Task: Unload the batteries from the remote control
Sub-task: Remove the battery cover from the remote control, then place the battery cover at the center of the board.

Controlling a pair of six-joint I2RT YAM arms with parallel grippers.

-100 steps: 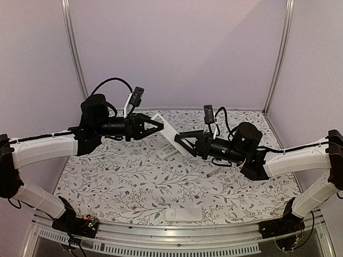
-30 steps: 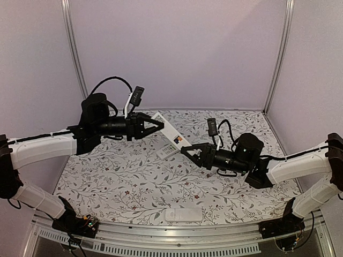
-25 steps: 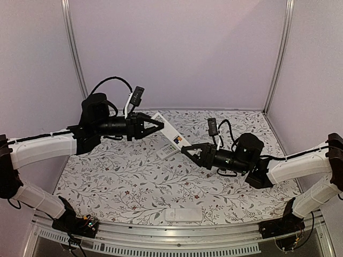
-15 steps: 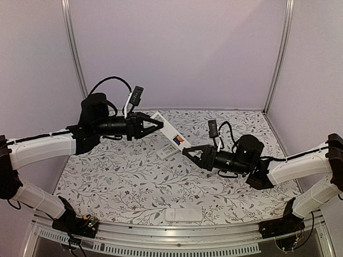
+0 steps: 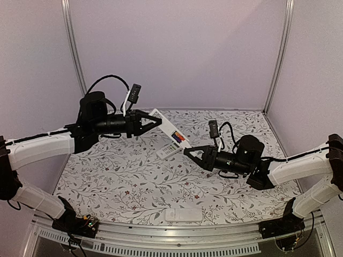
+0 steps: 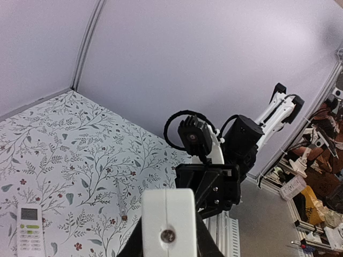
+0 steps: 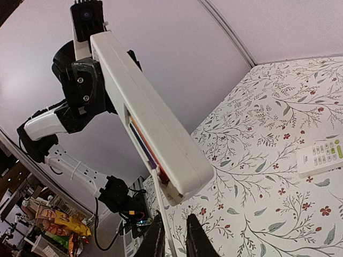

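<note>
Here, the batteries [image 7: 140, 138] sit in the open slot of the remote control [image 7: 144, 107], toward its free end. The remote is held in the air over the far middle of the table [image 5: 123, 176]. From the right wrist I see the cells only edge-on, as a thin red-orange and dark stripe, so I cannot count them. From above they are a small coloured patch [image 5: 179, 138].

The left gripper [image 5: 155, 122] is clenched on the remote's far-left end. In the left wrist view that white end face fills the space between the fingers and hides the slot.

The right gripper [image 7: 174, 227] hangs just below the free end, its jaws drawn close. The remote's battery cover, seen edge-on, runs down from the slot edge between them, beside one finger. I cannot tell whether the jaws pinch it. The cover's lower end is cut off by the picture edge.

A second remote [image 5: 168, 151] lies flat on the table under the held one, between the two grippers. A white flat piece [image 5: 183, 214] lies at the near edge, too small to identify. Both side walls stand close to the arms.
</note>
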